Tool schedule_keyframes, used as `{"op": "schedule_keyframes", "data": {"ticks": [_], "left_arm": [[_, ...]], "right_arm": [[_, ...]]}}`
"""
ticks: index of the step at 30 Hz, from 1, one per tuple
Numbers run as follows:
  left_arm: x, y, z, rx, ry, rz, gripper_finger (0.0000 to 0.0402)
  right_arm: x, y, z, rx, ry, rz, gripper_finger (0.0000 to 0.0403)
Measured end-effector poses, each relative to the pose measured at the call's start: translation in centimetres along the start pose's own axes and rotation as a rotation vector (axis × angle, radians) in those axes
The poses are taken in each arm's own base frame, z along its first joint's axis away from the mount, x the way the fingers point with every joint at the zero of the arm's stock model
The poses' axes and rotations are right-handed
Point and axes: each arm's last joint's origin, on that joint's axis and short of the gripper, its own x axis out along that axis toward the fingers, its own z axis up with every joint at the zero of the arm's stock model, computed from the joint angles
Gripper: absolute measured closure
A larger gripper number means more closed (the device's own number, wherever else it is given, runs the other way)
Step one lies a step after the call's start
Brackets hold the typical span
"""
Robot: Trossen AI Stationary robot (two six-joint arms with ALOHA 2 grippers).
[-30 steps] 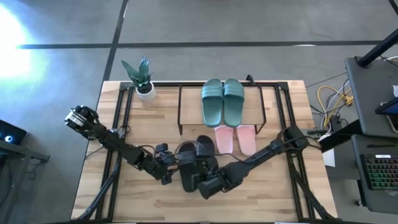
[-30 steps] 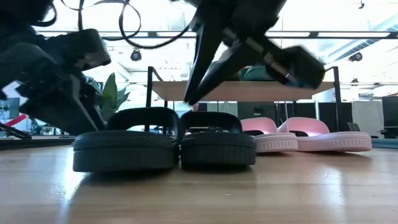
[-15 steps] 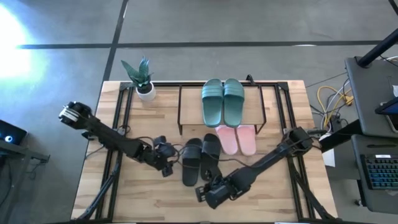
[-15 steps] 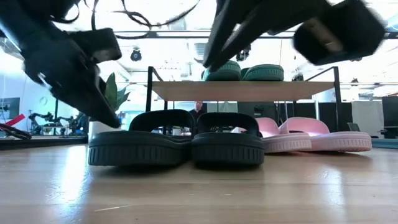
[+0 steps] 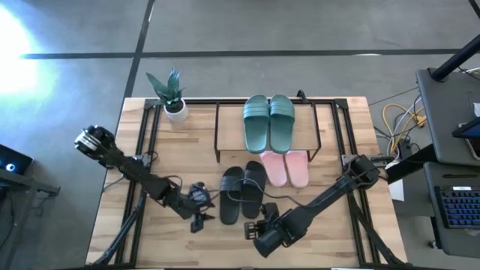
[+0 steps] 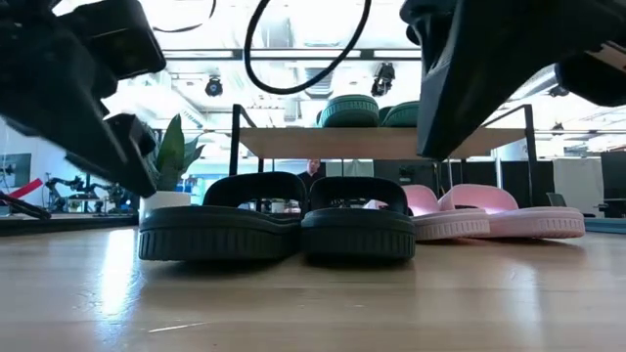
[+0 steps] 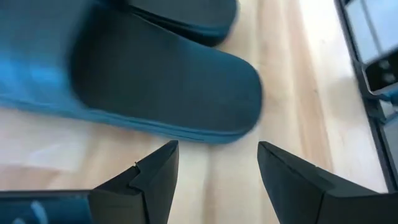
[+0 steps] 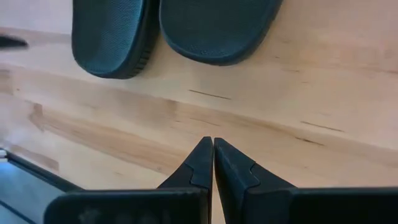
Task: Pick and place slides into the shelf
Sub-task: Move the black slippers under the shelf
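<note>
The left tool (image 5: 198, 220) hangs with its two dark fingers spread and empty, just off the heel end of the black rubber slide pair (image 5: 241, 193); spread like that, it looks ready to close on a slide's edge. The right tool (image 8: 212, 163) is clenched tight on nothing, just beyond the same heels on the side away from the shelf, probably parked clear.

The black pair lies side by side, soles down, on the wooden bench (image 5: 330, 244), in front of the low black-framed shelf with its light board (image 5: 229, 124). Nearer the shelf, the pale pink pair (image 5: 284, 167) reaches under its board, and the dark green pair (image 5: 268, 122) sits on top, so the black slides look to be the ones left to place.
</note>
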Motion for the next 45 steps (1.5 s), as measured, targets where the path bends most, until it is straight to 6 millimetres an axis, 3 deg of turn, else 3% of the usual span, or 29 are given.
{"op": "schedule_keyframes", "data": {"ticks": [5,10,15,21,23,31,38,45], "left_arm": [[1.9,-1.4,-0.4,0.073,0.025,-0.070,0.0197],[3.1,-3.6,0.4,0.159,0.039,-0.143,0.0210],[4.5,-5.5,1.1,0.231,0.037,-0.183,0.0276],[6.2,-6.4,1.5,0.232,0.055,-0.202,0.0376],[6.7,-6.3,1.3,0.230,0.067,-0.189,0.0395],[8.1,-4.0,1.3,0.238,0.101,-0.050,0.0400],[8.8,-1.7,2.9,0.314,0.073,0.036,0.0401],[9.0,0.4,4.5,0.268,0.062,0.074,0.0401]], "right_arm": [[0.4,0.1,0.7,-0.017,-0.016,-0.010,0.0394],[0.6,0.1,1.1,-0.017,-0.022,-0.016,0.0394],[0.7,0.0,1.1,-0.026,-0.023,-0.021,0.0394],[0.9,-0.2,1.1,-0.021,-0.026,-0.028,0.0394],[0.8,-0.2,1.0,-0.020,-0.023,-0.023,0.0394],[0.8,0.1,0.8,0.006,-0.006,0.014,0.0394],[1.1,-0.2,0.9,0.016,-0.012,0.002,0.0394],[1.5,-0.6,1.1,0.069,-0.035,-0.005,0.0394]]}}
